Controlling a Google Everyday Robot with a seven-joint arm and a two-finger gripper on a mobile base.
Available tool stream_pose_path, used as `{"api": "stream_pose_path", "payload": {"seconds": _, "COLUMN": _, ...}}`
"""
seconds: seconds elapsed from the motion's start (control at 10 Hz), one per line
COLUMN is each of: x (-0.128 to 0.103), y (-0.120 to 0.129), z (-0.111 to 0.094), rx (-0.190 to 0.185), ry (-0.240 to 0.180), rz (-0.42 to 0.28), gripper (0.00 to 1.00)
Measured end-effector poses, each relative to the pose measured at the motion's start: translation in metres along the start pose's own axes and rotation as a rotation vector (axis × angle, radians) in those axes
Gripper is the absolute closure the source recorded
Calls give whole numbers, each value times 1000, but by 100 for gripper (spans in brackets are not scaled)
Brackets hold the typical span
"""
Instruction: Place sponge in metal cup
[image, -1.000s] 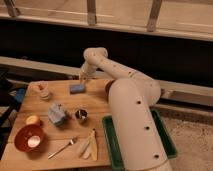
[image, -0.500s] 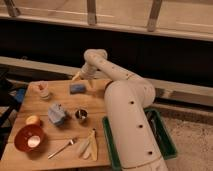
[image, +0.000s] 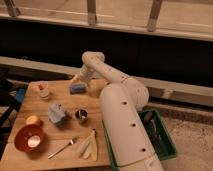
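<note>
Gripper (image: 76, 79) hangs low over the far edge of the wooden table (image: 65, 102), claw spread, nothing in it. The sponge (image: 77, 89) lies flat on the table right under and just nearer than the claw tips, very close; cannot tell if they touch. It sits close to the far edge, on the half of the table toward the robot's body (image: 125, 125). The metal cup (image: 81, 116) stands upright about mid-table, straight toward the near edge from the sponge, well apart from it, with bare wood between them. A crumpled pale blue cloth (image: 56, 114) sits just beside the metal cup, on the side away from the body, not clearly touching. A small pinkish cup (image: 44, 90) stands near the far edge, further from the body than the sponge. An orange-red bowl (image: 29, 138) is by the near corner away from the body, with a small orange round thing (image: 33, 120) just behind it. A fork (image: 62, 148) and a banana peel lie along the near edge. The body crowds the table's edge next to the metal cup; a green bin (image: 167, 142) sits on the floor beyond it.
</note>
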Motion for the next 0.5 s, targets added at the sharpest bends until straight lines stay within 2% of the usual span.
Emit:
{"api": "stream_pose_path", "payload": {"seconds": 0.2, "x": 1, "y": -1, "z": 10, "rx": 3, "ry": 18, "rz": 0, "gripper": 22}}
{"api": "stream_pose_path", "payload": {"seconds": 0.3, "x": 0, "y": -1, "z": 15, "rx": 12, "ry": 23, "rz": -1, "gripper": 28}}
{"api": "stream_pose_path", "payload": {"seconds": 0.5, "x": -3, "y": -1, "z": 27, "rx": 59, "ry": 22, "rz": -18, "gripper": 51}}
